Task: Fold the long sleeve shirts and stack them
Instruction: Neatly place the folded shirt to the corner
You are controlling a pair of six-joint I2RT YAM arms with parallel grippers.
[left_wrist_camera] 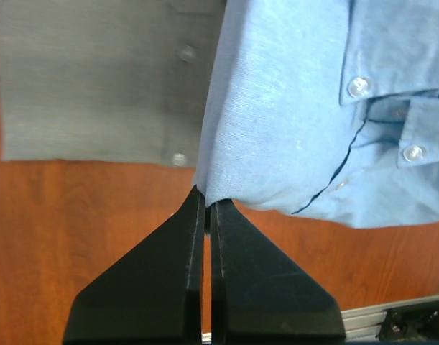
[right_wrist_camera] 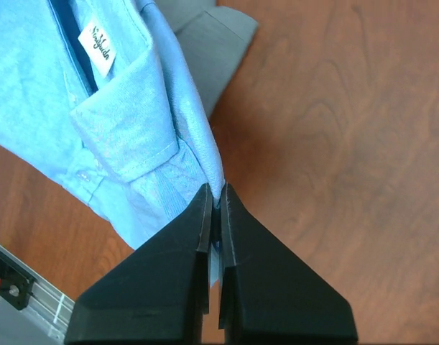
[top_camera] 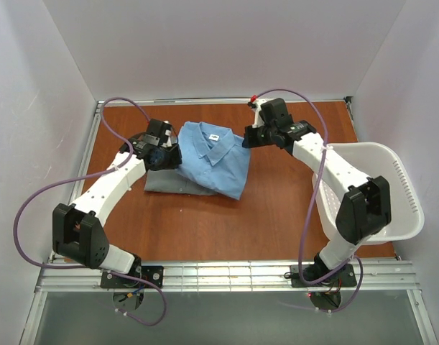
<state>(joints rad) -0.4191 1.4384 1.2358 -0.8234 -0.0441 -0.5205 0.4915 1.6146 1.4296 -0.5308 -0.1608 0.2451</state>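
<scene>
1. While the light blue shirt (top_camera: 218, 159) hangs folded in the air partly over the grey-green shirt (top_camera: 167, 184) on the table (top_camera: 276, 215), both grippers clamp it.
2. The left gripper (left_wrist_camera: 207, 205) pinches one edge.
3. The right gripper (right_wrist_camera: 217, 198) pinches the opposite edge — cloth shows between its fingers.

One light blue shirt (top_camera: 218, 159), folded, collar up, label showing, upper centre of frame, partly above one grey-green shirt (top_camera: 169, 184), folded flat, protruding at its lower left.

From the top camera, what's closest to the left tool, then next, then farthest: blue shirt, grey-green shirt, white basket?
1. blue shirt: pinched in the left tool.
2. grey-green shirt: underneath, just beside.
3. white basket: far right.
</scene>
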